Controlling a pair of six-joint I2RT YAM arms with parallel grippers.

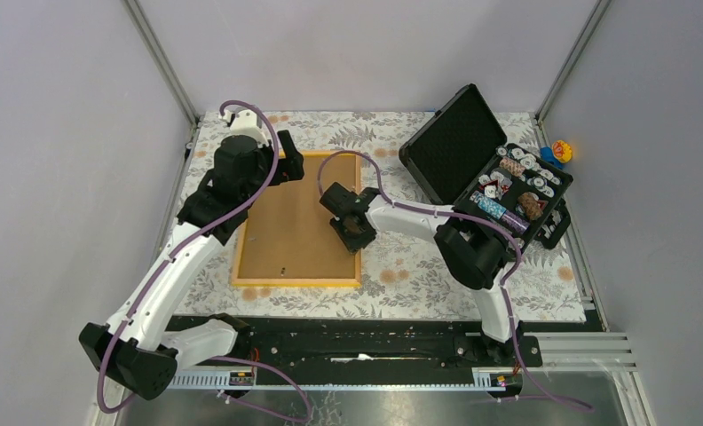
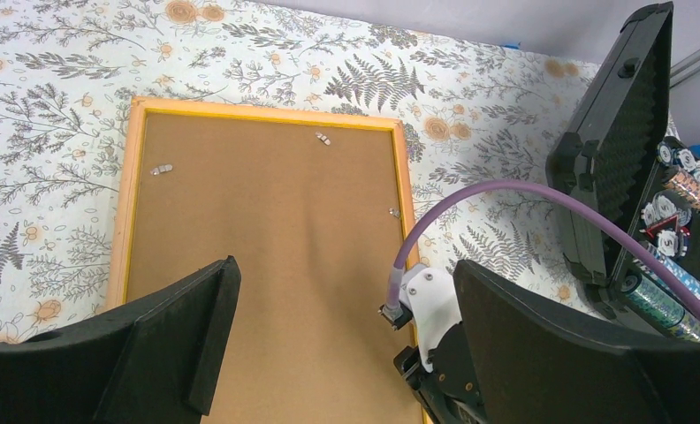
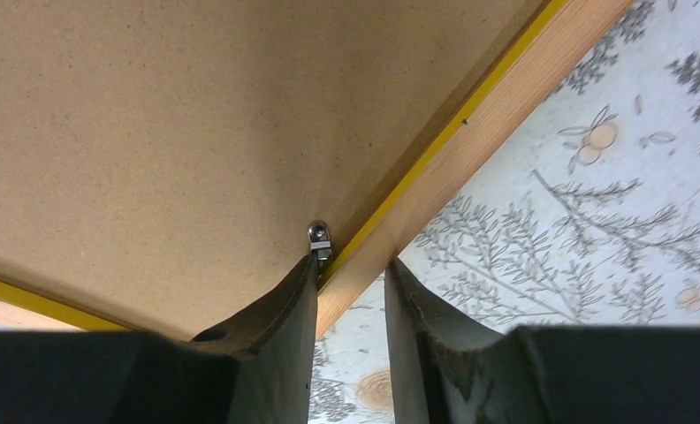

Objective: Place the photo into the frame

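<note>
The frame (image 1: 296,282) shows orange-yellow wood with a brighter yellow line along its inner lip, and the backing board (image 1: 295,222) inside it is plain brown. The tablecloth (image 1: 410,266) is white with grey ferns and small orange blooms. The case (image 1: 454,142) is black, and purple cables (image 2: 505,186) loop over white-and-black arms (image 1: 166,275).

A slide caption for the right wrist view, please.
Right gripper over the frame, one finger beside a clip on the board.
</note>
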